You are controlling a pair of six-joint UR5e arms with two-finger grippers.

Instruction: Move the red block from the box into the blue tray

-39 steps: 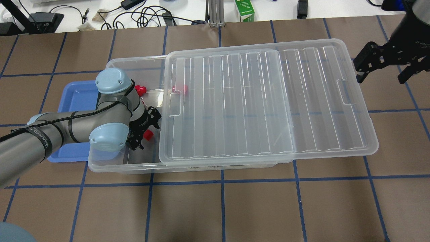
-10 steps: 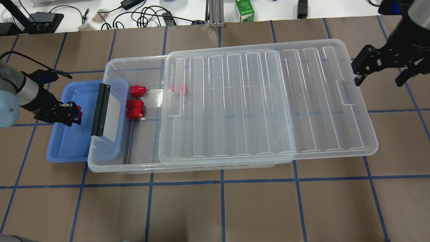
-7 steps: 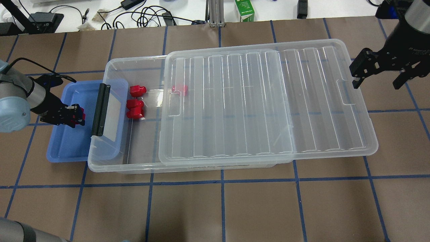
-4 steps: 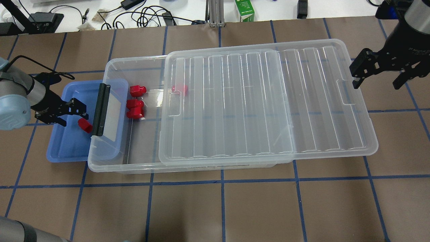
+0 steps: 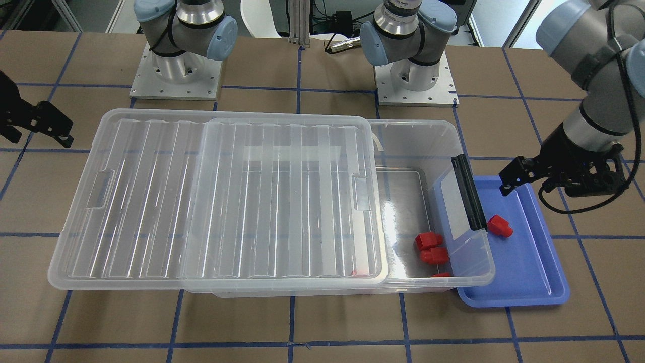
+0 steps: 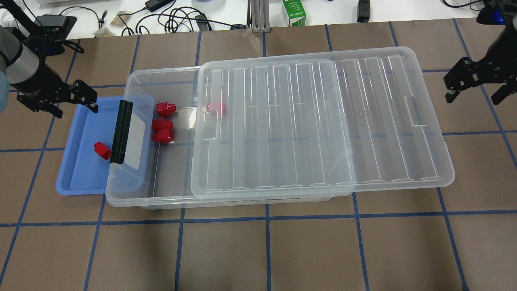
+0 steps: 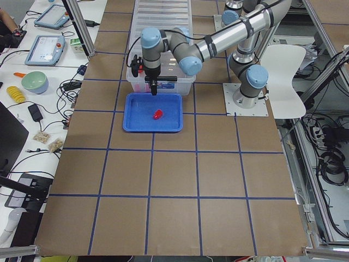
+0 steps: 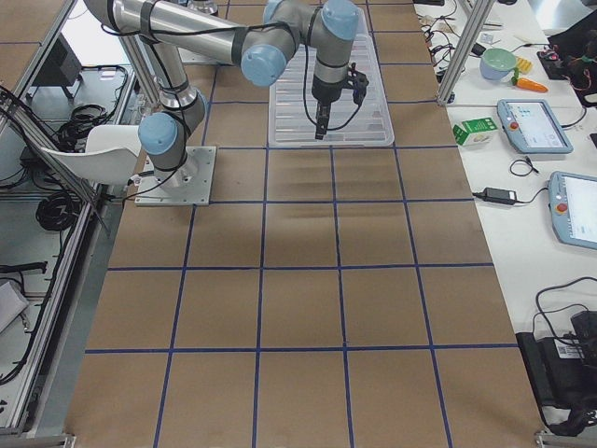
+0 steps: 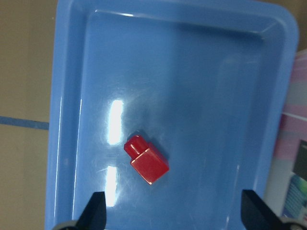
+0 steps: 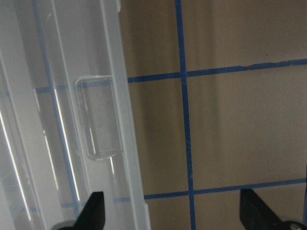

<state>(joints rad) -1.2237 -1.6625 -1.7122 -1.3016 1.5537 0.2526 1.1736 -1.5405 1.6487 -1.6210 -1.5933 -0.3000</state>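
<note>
Toward the counter's left end, the small bright red plastic block (image 6: pixel 102 150) lay on its side on the floor of the shallow periwinkle-blue plastic tray (image 6: pixel 80 178). It was just beside the black latch bar (image 6: pixel 121 131) of the large clear plastic storage box (image 6: pixel 133 202) and apart from both grippers. The left gripper (image 6: pixel 75 107) hung over the tray's corner nearest the counter's far edge, jaws spread wide with nothing between them. The right gripper (image 6: pixel 471 97) hovered near the counter's right end beside the ribbed clear lid (image 6: pixel 323 121), equally spread and empty. Several more red blocks (image 6: pixel 163 131) lay in the box. I judged the placing step done. The next move called only for the left arm to draw clear, or, for another block, to dip into the box's uncovered end between latch and lid
</note>
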